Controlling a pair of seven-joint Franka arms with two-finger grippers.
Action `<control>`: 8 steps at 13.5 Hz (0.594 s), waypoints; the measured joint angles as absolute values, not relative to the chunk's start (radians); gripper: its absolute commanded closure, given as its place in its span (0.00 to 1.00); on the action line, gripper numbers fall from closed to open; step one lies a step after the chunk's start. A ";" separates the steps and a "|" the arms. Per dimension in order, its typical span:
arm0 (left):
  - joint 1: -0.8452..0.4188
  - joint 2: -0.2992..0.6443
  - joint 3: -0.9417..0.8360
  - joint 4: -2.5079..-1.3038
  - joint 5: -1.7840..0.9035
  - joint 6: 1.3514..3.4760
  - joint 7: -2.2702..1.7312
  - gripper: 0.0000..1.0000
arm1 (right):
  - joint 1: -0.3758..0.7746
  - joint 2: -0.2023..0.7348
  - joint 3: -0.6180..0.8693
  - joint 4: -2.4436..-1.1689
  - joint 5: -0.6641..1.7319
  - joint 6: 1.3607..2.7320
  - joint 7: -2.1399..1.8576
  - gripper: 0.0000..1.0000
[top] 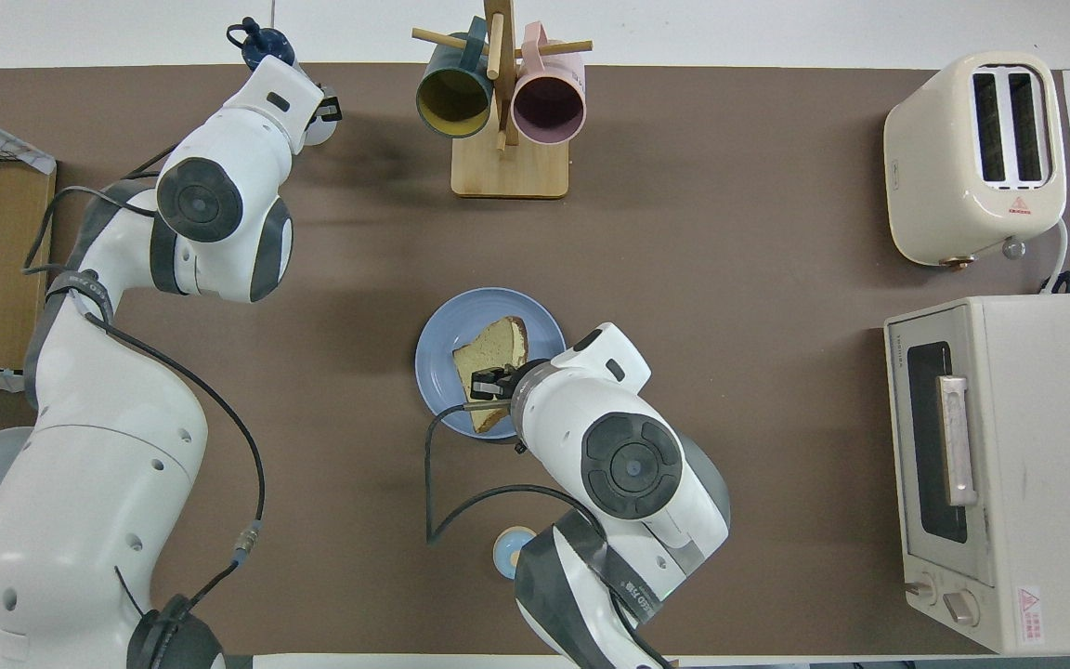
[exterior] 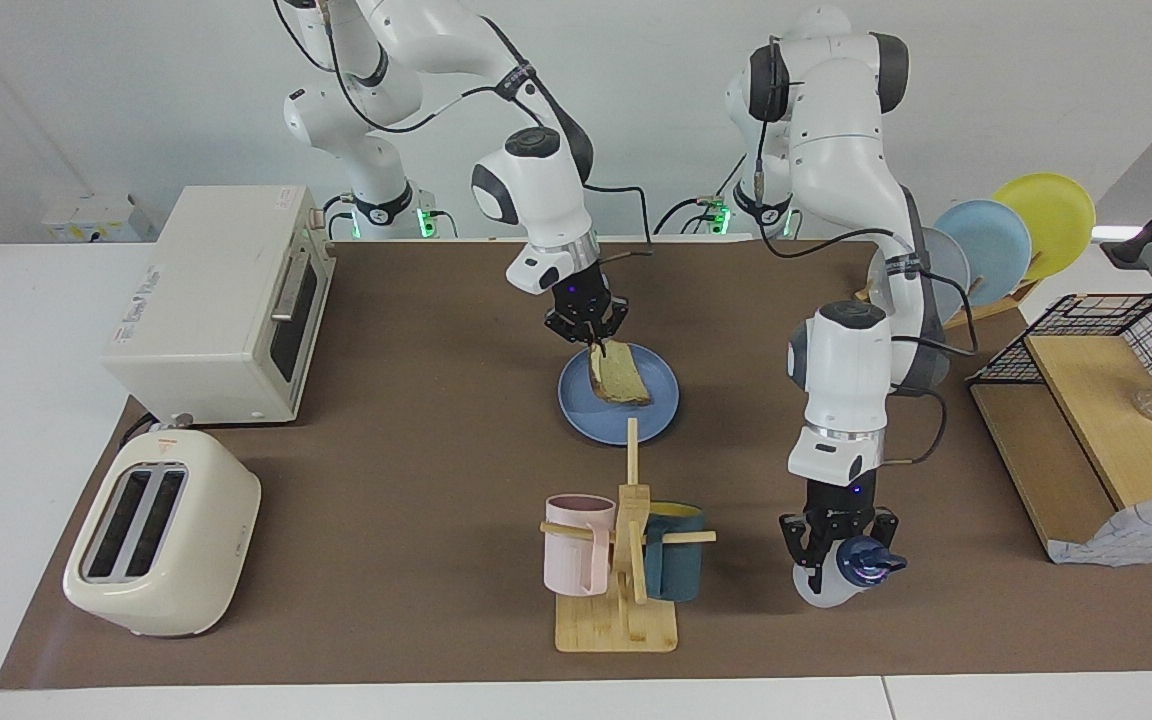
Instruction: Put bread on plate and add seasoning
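Observation:
The bread lies on the blue plate in the middle of the mat, its edge nearer the robots slightly raised. My right gripper is over that edge and looks shut on it; the overhead view shows the right gripper over the bread and the plate. My left gripper is shut on the seasoning and holds it tilted, low over the mat beside the mug tree. The seasoning's navy cap shows past the left gripper.
A wooden mug tree holds a pink and a teal mug. A toaster and a toaster oven stand at the right arm's end. A rack of upright plates and a wooden shelf stand at the left arm's end. A small bell sits near the robots.

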State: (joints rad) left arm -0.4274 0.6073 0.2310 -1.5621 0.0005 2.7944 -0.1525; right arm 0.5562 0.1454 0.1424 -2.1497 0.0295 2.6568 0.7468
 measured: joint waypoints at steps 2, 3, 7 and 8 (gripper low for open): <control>-0.320 0.522 0.118 -1.561 0.000 2.639 -0.012 1.00 | 0.554 0.141 0.139 -2.152 0.030 2.657 0.747 0.94; -0.272 0.479 0.069 -1.561 0.000 2.561 0.060 1.00 | 0.552 0.141 0.136 -2.152 0.030 2.657 0.747 0.94; -0.230 0.304 0.025 -1.563 -0.062 2.193 0.400 1.00 | 0.525 0.140 0.135 -2.153 0.030 2.658 0.747 0.00; -0.230 0.257 0.024 -1.572 -0.069 2.106 0.489 1.00 | 0.519 0.140 0.135 -2.153 0.030 2.658 0.747 0.00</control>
